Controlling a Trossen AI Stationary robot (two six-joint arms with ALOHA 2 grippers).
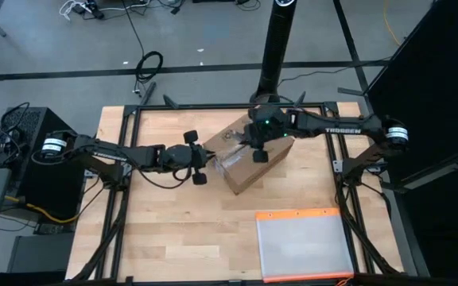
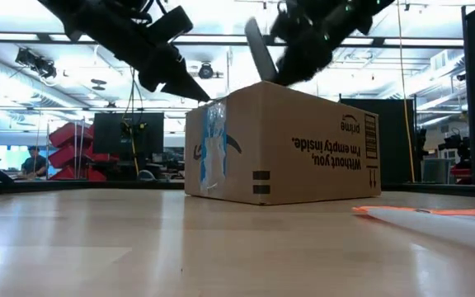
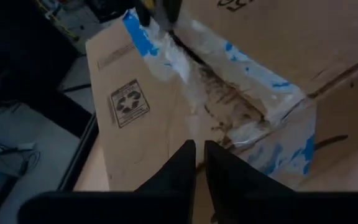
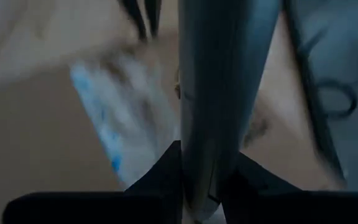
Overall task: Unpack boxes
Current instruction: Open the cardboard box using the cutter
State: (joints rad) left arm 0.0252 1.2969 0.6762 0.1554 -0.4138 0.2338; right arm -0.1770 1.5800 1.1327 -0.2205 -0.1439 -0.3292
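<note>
- Nearest the low camera you've got bare pale wooden tabletop (image 2: 138, 247), with the flat clear plastic pouch with the orange edge (image 1: 304, 245) lying well apart from the work.
- Your brown corrugated cardboard shipping box (image 1: 249, 163) sits mid-table, blue-and-clear tape (image 3: 229, 93) torn and crinkled along the seam, flaps not open yet, so unpacking looks barely begun.
- Left gripper (image 3: 199, 163) hovers just beside the box's taped corner, jaws together on nothing.
- Right gripper (image 4: 204, 186) is over the box top, jaws clamped on a dark grey flat blade-like tool (image 4: 219, 93).
- Room's fine on the left and near sides; both arms crowd the same seam.
</note>
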